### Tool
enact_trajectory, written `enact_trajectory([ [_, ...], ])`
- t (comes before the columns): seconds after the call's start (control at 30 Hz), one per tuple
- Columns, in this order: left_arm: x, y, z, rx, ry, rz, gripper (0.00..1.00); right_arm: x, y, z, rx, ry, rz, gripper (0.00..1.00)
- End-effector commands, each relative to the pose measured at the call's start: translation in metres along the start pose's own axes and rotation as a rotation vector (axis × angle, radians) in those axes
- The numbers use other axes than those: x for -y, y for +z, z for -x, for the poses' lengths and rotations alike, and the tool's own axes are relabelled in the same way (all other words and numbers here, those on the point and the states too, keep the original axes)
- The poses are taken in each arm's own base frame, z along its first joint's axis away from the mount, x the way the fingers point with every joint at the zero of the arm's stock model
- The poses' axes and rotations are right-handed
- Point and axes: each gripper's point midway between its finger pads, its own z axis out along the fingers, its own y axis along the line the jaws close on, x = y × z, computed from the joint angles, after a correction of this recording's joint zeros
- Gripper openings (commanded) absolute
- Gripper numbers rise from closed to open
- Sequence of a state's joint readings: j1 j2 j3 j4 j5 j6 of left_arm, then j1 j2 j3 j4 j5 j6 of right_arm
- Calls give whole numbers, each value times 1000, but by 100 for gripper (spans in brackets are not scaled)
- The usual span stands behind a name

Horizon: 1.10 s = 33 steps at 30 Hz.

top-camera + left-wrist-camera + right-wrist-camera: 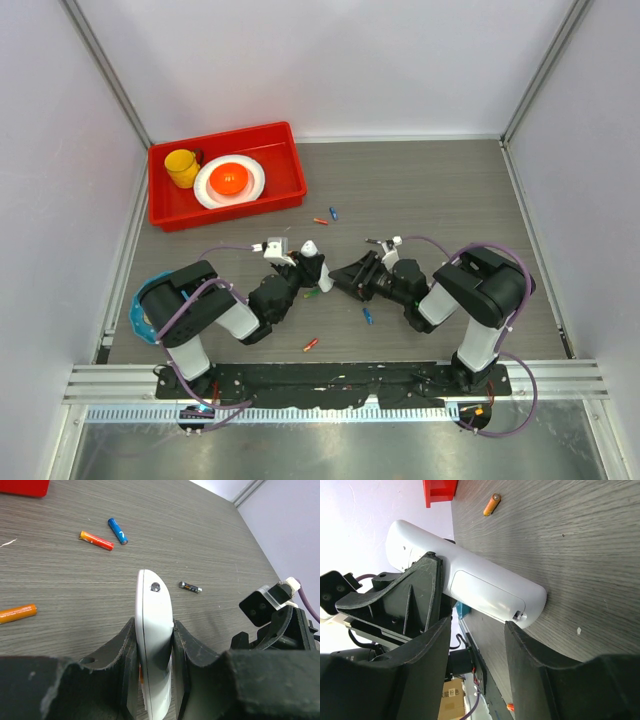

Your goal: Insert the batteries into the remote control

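L pincer (154, 632): we log it pinching remote control (152, 597) edge-on, tip past jaws.
Remote look: white, oblong, rounded ends, back panel outlined.
R pincer (479, 626): spread; remote's end just ahead.
Batteries (118, 531): loose beyond L pincer.

Overall: we can read no text, brand or number anywhere in these views.
Remote control (154, 630): we find no lettering on the white shell that shows.
Blue battery (118, 531): beyond the remote control's tip, it carries a small white mark that we cannot make out.
Orange-and-red battery (96, 540): beyond the remote control's tip and to its left, its wrap print is too small for us to read.
Dark battery (190, 587): right of the remote control's tip, we see pale bands but no legible letters.
Cardboard box (451, 696): below the remote control in the right wrist view, its dark print is too blurred for us.
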<state>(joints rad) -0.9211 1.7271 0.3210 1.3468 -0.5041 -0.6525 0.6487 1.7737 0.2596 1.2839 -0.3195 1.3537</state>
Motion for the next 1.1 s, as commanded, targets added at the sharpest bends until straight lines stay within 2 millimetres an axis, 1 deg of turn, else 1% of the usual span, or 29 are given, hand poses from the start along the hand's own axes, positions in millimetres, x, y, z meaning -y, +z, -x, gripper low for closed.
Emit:
enact_trajectory([
  [0.0,22,-1,42,160,-66,-73,0,-9,6,1,-4,-40,29,54],
  [0.43,23,-1,44,163,-79,-76,0,4,7,-1,-10,-45,-21,55],
  [0.7,23,-2,43,159,-84,-78,0,0,11,0,-10,-45,-7,54],
  [1.07,27,-2,40,149,-95,-91,0,1,15,1,-7,-39,-8,50],
])
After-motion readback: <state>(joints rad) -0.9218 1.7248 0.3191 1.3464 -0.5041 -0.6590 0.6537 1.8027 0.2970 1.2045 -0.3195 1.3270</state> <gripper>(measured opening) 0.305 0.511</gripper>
